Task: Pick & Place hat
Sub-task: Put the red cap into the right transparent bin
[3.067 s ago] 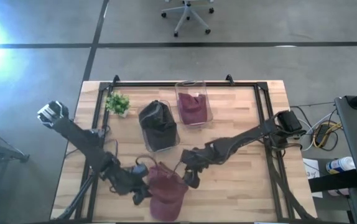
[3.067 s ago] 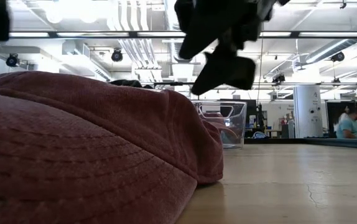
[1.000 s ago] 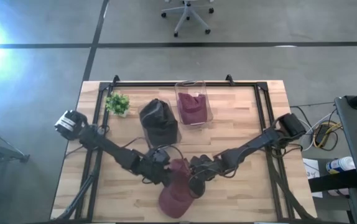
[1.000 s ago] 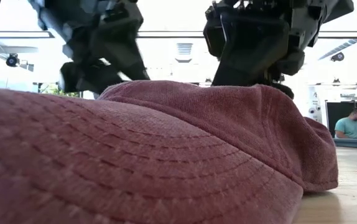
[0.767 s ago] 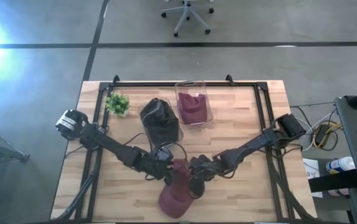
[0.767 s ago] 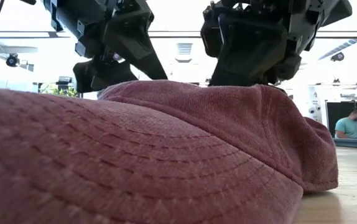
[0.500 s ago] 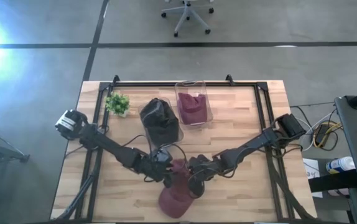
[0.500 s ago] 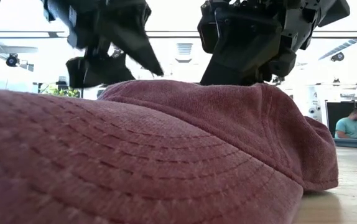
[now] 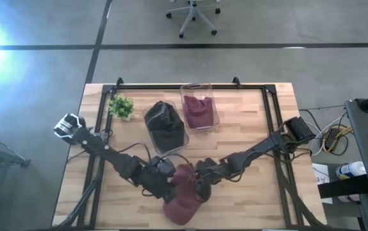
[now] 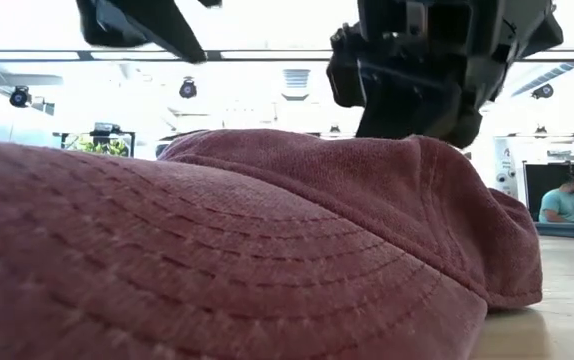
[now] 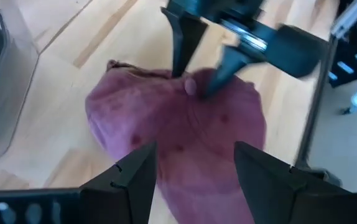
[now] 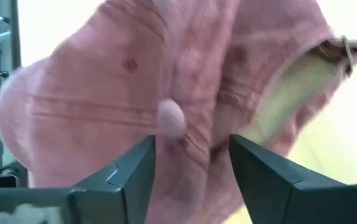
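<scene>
Room: behind the wooden table was a big bright hall, with a swivel chair on the grey floor.
Table: it held a small green plant, a clear bin with a dark hat inside and a clear bin with something red inside, all at the far side.
Hat: the red hat lay on the wood near the front edge, about in the middle. Its round top pointed up and had a little button on it.
Long way of the hat: from above, the brim ran toward the front edge and the back strap toward the bins.
Right gripper: the right gripper was down on the hat's top, from the hat's right side. Its two fingers stood one on each side of the button, with cloth between them. They looked part open, not yet squeezed on the cloth, so I would not say it held the hat.
Left gripper: the left gripper hung just above the hat's left side, its fingers spread apart and holding nothing.
Which arm was nearer: the right one, I think. It only had to pinch the top where it was.
What could go wrong: the cloth was soft, so a thin pinch might slip off.
</scene>
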`<act>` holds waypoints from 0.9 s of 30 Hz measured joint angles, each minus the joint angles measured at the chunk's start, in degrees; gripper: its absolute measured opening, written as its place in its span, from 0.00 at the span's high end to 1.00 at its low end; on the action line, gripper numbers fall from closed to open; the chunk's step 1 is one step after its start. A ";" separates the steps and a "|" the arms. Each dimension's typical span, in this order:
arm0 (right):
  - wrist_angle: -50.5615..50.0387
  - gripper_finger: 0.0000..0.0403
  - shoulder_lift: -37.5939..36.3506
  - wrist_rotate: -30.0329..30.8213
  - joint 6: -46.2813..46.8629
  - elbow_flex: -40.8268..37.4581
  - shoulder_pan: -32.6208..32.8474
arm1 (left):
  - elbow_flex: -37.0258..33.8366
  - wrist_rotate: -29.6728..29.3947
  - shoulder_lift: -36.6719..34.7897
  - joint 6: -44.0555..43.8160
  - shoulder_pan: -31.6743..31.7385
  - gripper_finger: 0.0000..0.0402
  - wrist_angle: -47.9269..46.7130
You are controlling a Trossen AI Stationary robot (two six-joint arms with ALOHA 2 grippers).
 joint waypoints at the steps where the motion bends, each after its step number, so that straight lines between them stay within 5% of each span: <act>1: 0.15 0.53 0.00 -0.03 0.17 -0.38 0.00 | 0.83 0.00 -0.01 -0.49 -0.71 0.49 -1.14; 9: 5.26 0.60 0.00 -0.02 0.87 -1.45 -0.01 | -1.67 1.47 0.33 -12.23 -7.52 0.49 -1.67; 15: 6.70 0.61 1.03 -0.26 0.67 -1.45 -0.20 | -7.88 -1.85 0.59 -15.81 -7.45 0.49 7.96; 27: 10.93 0.92 5.74 -7.55 0.48 -1.46 0.31 | -11.07 -1.50 0.61 -16.84 -7.37 0.49 11.97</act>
